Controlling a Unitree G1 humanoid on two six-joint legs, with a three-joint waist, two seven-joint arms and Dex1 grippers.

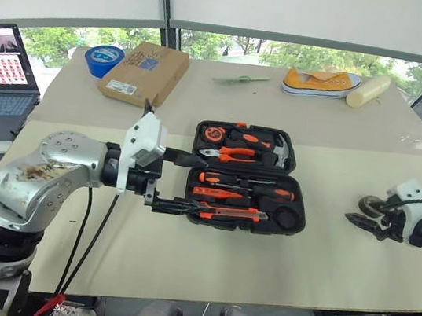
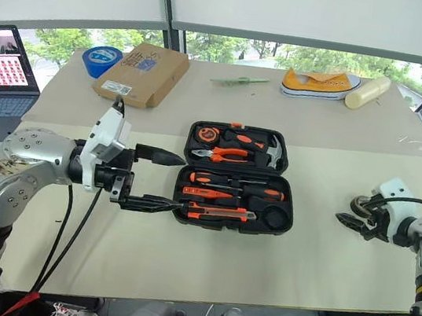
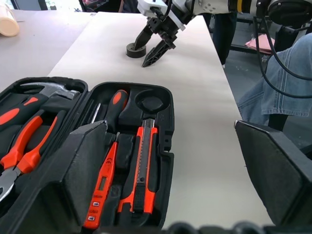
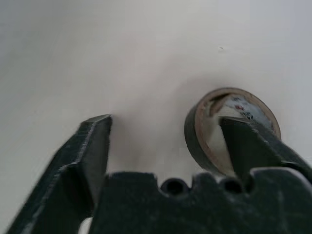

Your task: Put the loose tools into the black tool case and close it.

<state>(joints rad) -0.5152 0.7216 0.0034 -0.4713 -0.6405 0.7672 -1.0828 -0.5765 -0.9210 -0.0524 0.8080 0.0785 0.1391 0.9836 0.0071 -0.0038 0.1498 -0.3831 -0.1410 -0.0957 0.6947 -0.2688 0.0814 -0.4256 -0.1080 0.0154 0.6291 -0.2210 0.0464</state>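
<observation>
case [image 3: 73,161]: near part behind my left finger [image 3: 80,161] | tape roll [image 4: 229,126]: partly behind my right finger [image 4: 253,146]

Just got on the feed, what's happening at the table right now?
The black tool case lies open on the table, with the loose tools already in its front half. The left gripper is open beside the case's left edge, holding nothing. Off to the right, the right gripper is open at a black tape roll; in the right wrist view one finger sits inside the roll's hole, the other outside it. The round recess in the case is empty. The lid is not yet closed.
</observation>
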